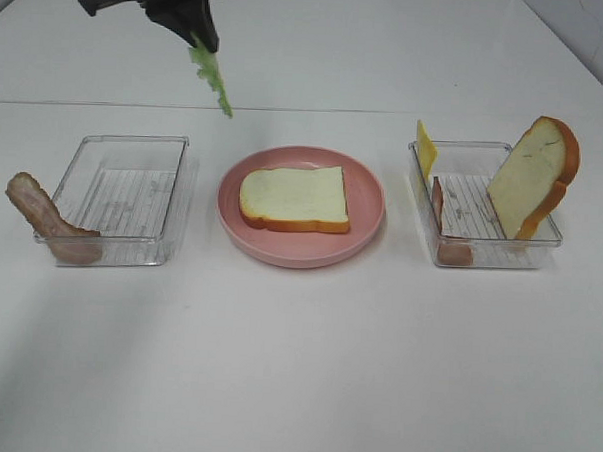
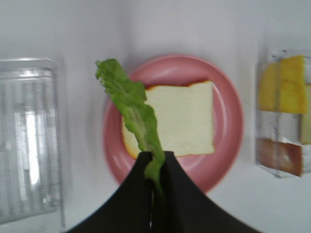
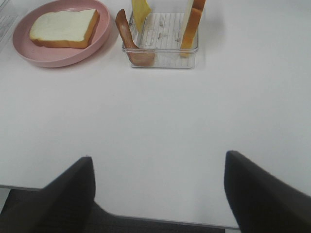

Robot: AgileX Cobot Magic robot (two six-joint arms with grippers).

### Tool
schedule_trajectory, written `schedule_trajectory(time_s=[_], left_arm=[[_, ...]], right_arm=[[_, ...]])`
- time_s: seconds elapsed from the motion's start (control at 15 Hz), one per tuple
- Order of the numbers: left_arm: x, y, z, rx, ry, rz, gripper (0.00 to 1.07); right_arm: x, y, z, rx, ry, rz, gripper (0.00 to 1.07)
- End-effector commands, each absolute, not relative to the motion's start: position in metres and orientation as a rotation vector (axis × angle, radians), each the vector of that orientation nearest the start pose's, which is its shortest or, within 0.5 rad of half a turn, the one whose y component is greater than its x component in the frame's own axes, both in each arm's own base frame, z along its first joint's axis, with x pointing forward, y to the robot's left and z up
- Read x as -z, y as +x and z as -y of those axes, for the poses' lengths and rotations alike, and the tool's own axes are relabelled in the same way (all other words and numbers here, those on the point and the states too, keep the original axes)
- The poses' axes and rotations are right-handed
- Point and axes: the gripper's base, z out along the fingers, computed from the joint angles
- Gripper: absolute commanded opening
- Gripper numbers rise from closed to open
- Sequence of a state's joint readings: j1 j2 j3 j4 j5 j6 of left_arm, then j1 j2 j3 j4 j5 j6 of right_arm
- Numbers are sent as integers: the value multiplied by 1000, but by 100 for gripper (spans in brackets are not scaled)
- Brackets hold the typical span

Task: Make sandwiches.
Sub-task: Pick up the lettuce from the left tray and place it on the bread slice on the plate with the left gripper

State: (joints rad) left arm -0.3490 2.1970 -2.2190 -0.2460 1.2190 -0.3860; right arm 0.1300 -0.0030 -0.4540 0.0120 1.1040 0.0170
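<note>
One white bread slice [image 1: 294, 198] lies flat on the pink plate [image 1: 364, 229] at the table's centre. My left gripper [image 1: 202, 38] hangs high behind the plate's left side, shut on a green lettuce leaf [image 1: 213, 77] that dangles below it. In the left wrist view the lettuce [image 2: 130, 104] hangs over the plate [image 2: 226, 104] and bread [image 2: 184, 119]. The right tray [image 1: 546, 237] holds a second bread slice [image 1: 532, 176] on edge, a yellow cheese slice [image 1: 424, 149] and a bacon strip [image 1: 440, 217]. My right gripper [image 3: 158, 194] stands open over bare table, well short of that tray [image 3: 163, 58].
A clear tray [image 1: 123, 188] stands left of the plate, with a bacon strip [image 1: 44, 215] leaning over its left front rim. Bare white table stretches across the front. The table's near edge shows under the right gripper in the right wrist view.
</note>
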Motion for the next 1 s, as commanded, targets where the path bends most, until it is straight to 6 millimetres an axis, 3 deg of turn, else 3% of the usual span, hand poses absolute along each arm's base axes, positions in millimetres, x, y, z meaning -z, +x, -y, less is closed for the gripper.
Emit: schedule_trajectory(time_s=[0.07, 0.13, 0.33, 0.4, 0.6, 1.0], left_arm=[[-297, 444, 202, 783, -72, -2763, 0], [-287, 445, 215, 868, -63, -2773, 0], [-259, 443, 243, 892, 3, -2809, 0], [-239, 445, 262, 932, -1, -2801, 0], [-218, 451, 282, 1085, -82, -2745, 0], [-177, 457, 288, 1088, -91, -2787, 0]], right_arm=[[-260, -6, 0, -106, -114, -2096, 73], [-260, -6, 0, -106, -114, -2096, 73], [-260, -6, 0, -106, -114, -2096, 73], [-260, -6, 0, -106, -114, -2096, 73], [-260, -6, 0, -106, -114, -2096, 73], [-260, -6, 0, -106, -114, -2096, 73]])
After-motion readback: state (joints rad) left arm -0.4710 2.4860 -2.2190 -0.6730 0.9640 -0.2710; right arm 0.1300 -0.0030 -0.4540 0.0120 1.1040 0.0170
